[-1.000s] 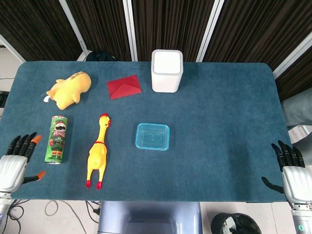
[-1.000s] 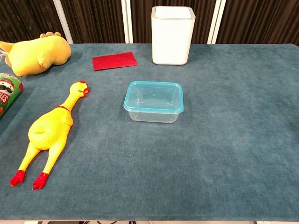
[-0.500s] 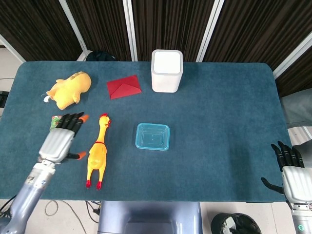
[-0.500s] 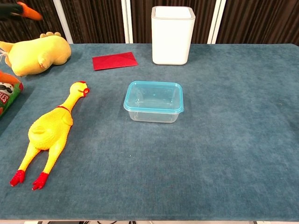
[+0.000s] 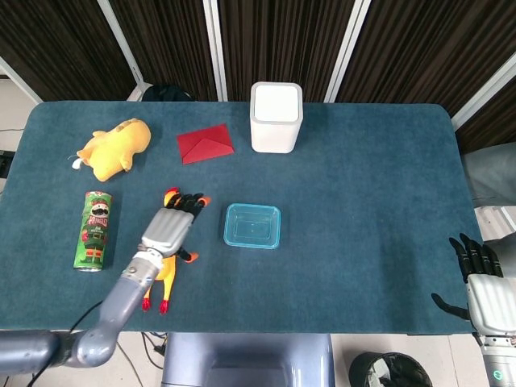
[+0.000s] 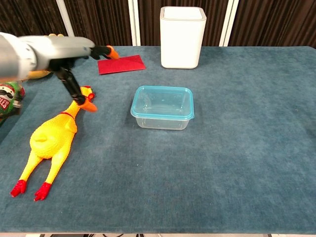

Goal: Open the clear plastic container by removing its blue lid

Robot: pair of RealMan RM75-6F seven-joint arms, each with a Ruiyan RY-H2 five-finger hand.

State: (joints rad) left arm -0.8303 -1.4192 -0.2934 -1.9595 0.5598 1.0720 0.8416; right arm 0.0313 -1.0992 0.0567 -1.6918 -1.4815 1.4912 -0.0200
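The clear plastic container (image 5: 252, 226) (image 6: 162, 107) with its blue lid (image 6: 163, 100) on sits near the table's middle. My left hand (image 5: 171, 226) (image 6: 74, 54) hovers over the rubber chicken, just left of the container, with fingers spread and nothing in it. My right hand (image 5: 482, 286) rests open at the table's front right edge, far from the container, and shows only in the head view.
A yellow rubber chicken (image 5: 161, 256) (image 6: 51, 139) lies under my left hand. A chip can (image 5: 93, 230), a yellow plush toy (image 5: 113, 148), a red envelope (image 5: 205, 143) and a white bin (image 5: 276, 117) stand around the blue table (image 5: 371, 185).
My left arm has swept from the table's front left corner rightward, past the chip can and over the chicken, toward the container. The right hand has stayed put.
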